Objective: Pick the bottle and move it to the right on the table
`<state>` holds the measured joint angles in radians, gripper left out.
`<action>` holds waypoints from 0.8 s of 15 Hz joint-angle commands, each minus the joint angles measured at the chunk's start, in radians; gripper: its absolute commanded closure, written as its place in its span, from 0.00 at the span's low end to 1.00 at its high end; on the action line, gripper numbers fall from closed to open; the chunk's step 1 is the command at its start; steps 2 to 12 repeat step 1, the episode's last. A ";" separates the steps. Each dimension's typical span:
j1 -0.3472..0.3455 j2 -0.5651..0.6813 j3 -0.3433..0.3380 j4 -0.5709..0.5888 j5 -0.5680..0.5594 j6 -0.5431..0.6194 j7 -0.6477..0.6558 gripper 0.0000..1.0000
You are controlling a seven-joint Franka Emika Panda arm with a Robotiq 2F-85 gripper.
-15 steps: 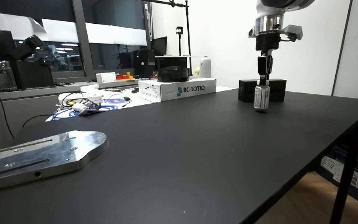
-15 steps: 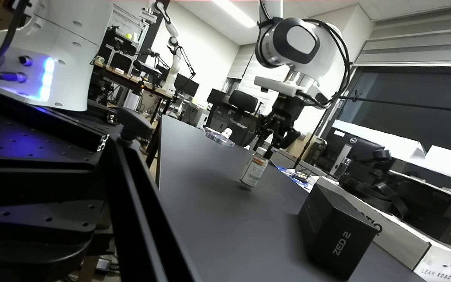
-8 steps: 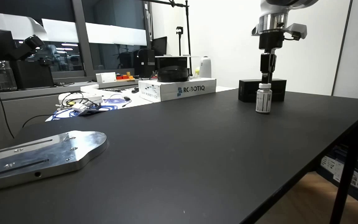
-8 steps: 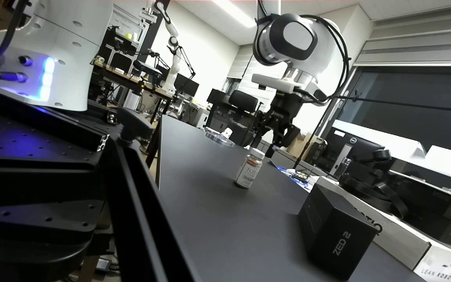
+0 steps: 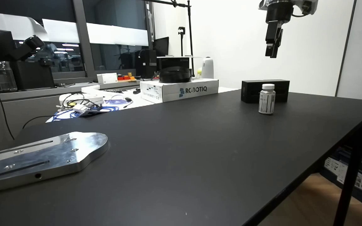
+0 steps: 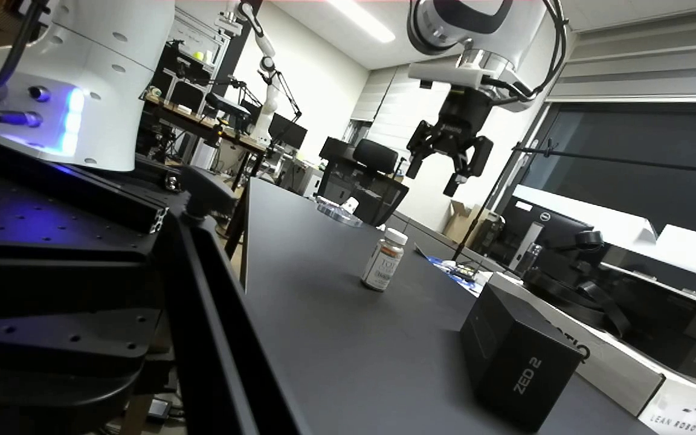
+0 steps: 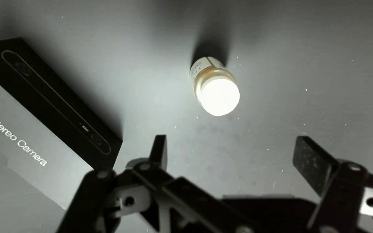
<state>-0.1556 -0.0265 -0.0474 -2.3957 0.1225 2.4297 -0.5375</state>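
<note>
The small bottle [image 5: 266,102] stands upright on the black table [image 5: 174,157], in front of the low black box in an exterior view. Its white cap and printed label with an orange band show clearly on the bottle [image 6: 382,264]. From above, the wrist view has the bottle [image 7: 220,96] just beyond the fingertips, its cap bright with glare. My gripper [image 6: 432,177] hangs well above the bottle, apart from it, jaws spread wide. Nothing lies between the fingers of the gripper [image 7: 231,147]; only bare tabletop shows through the gap.
A black box [image 6: 523,362] sits near the bottle; the wrist view places this box [image 7: 60,106] on its left. A long white carton [image 5: 181,91] lies beyond the table's far edge. A shiny metal plate [image 5: 58,153] rests at the table's other end.
A second ago the gripper held the bottle just over the table. The bottle then came to stand upright, the jaws opened, and the gripper rose well above it.
</note>
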 commanded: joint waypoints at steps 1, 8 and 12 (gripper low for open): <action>0.025 -0.011 -0.026 -0.004 -0.002 -0.008 -0.004 0.00; 0.025 -0.011 -0.026 -0.004 -0.002 -0.008 -0.004 0.00; 0.025 -0.011 -0.026 -0.004 -0.002 -0.008 -0.004 0.00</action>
